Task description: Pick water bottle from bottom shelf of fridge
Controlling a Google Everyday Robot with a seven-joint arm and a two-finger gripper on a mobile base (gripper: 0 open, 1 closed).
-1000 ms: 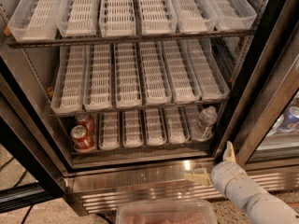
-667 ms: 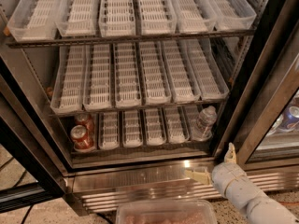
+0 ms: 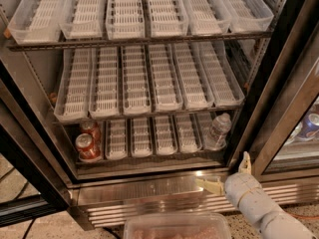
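Observation:
The fridge stands open with three rows of white slotted trays. The water bottle, clear and ribbed with a white cap, stands upright at the right end of the bottom shelf. My gripper hangs low in front of the steel sill, below and slightly right of the bottle and apart from it. It is open and empty, with one finger pointing left and the other pointing up.
Two red soda cans stand at the left end of the bottom shelf. The dark door frame runs just right of the bottle. A clear plastic bin sits at the bottom edge. Another can shows behind the right glass.
My gripper has barely moved. Nothing else has moved.

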